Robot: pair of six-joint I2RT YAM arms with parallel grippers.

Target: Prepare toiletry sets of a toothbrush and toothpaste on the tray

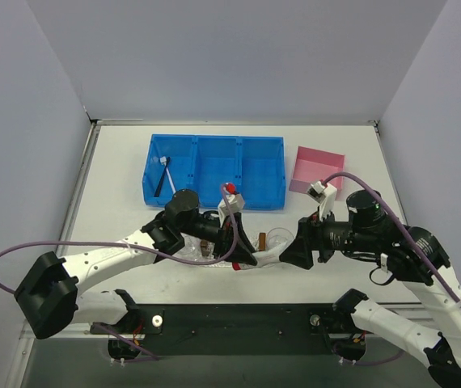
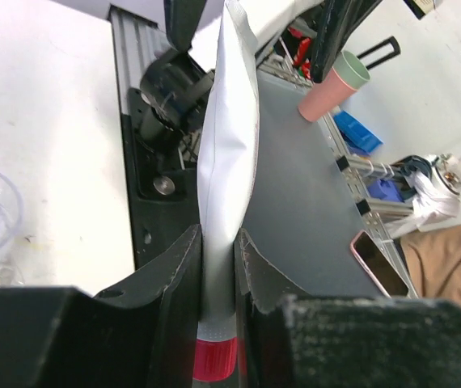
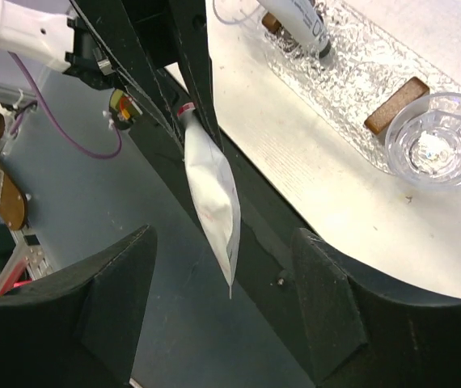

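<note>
Left wrist view has the left hand pressed onto a toothpaste tube just above its pink-red cap; both fingers touch the tube's sides, and its flat crimped end points away from the camera. From the right wrist view the same tube hangs cap up, tail down, high in the air, apart from the tray. The right hand is spread wide with nothing between its fingers; the tube's tail hangs in the gap without touching either one.

A second tube with a black cap lies on the glittery clear tray; a brown block lies there too, and a clear cup stands at the tray's end, though whether on it or just beside it I cannot tell.

From above, a toothbrush with a dark handle lies in the left compartment of the blue bin; a pink box sits to the bin's right.
</note>
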